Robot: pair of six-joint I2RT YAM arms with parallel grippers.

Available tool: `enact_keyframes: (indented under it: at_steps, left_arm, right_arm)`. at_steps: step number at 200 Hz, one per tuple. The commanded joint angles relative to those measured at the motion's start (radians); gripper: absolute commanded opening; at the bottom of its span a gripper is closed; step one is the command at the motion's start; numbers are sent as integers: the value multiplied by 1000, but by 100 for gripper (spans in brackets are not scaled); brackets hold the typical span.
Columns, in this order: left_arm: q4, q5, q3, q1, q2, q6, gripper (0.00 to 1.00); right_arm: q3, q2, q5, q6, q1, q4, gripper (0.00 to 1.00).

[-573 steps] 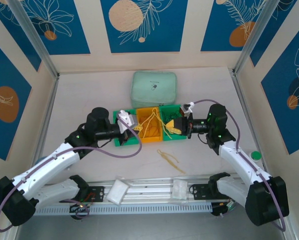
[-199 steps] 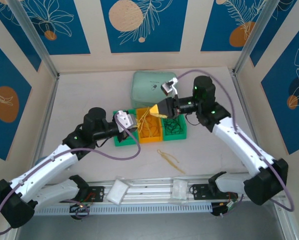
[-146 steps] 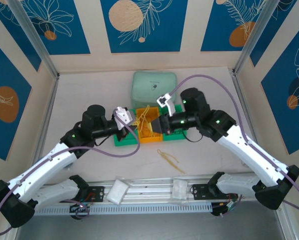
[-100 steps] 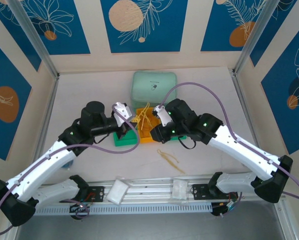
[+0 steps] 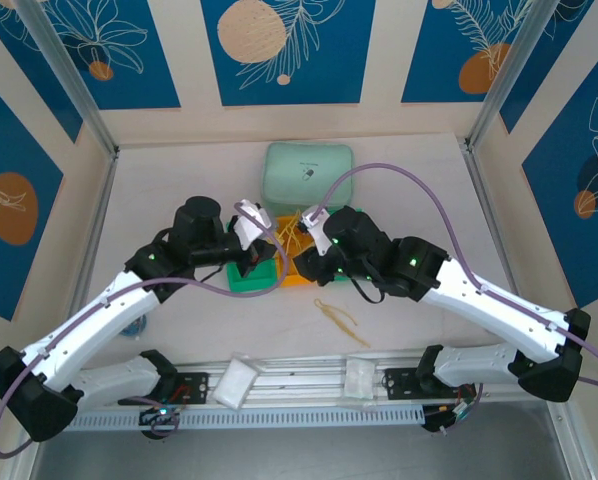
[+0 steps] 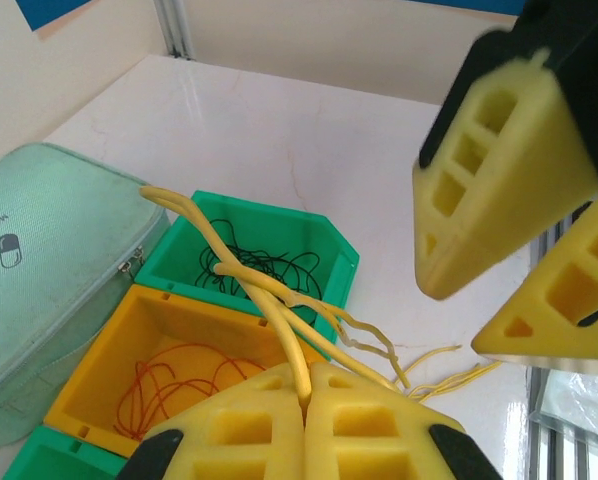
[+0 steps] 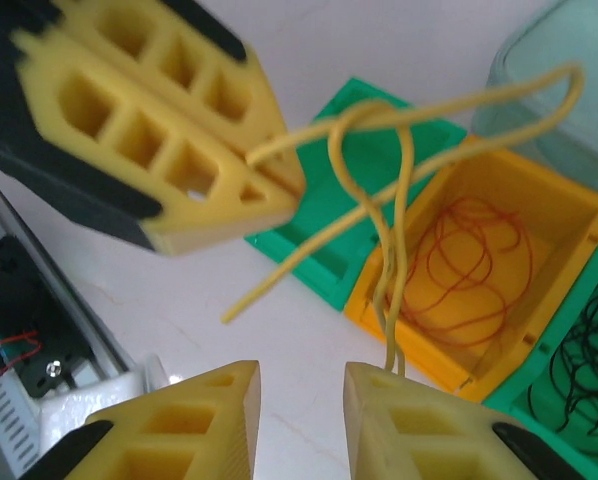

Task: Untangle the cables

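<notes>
My left gripper is shut on a bunch of yellow cables, held up over the bins; in the top view this gripper sits beside those cables. The yellow strands loop and hang down past the right-hand finger of my right gripper, which is open with nothing between its pads. Orange cables lie in the orange bin. Black cables lie in a green bin. A loose yellow cable rests on the table.
A mint zip pouch lies just behind the bins. Another green bin stands left of the orange one. The two grippers are close together above the bins, the right one's fingers looming in the left wrist view.
The right arm moved a little to the left, ending beside the left gripper. The left gripper lifted the yellow cables up from the bins.
</notes>
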Motion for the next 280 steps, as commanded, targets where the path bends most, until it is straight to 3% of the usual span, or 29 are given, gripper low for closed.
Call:
enact_keyframes:
  at_steps: [1,131,189,228,250,280]
  left_arm:
    - [-12,31,40,-5,8,-16,0]
    - [-10,58,55,-21,27,-12,0]
    - [-26,74,56,-30,22,-4,0]
    - [-38,80,58,-37,22,2,0]
    - [-46,85,58,-42,19,8,0]
    - [-57,87,60,-43,18,15,0]
  right_arm:
    - [28,-3,44,-18,4,66,29]
    - [58,64,59,-35,-26,147,27]
    - [64,77,73,-50,-46,162,19]
    - [66,68,65,-48,-73,170,8]
    - [67,54,18,-31,-108,170,0]
    - [59,28,-80,14,-162,172,0]
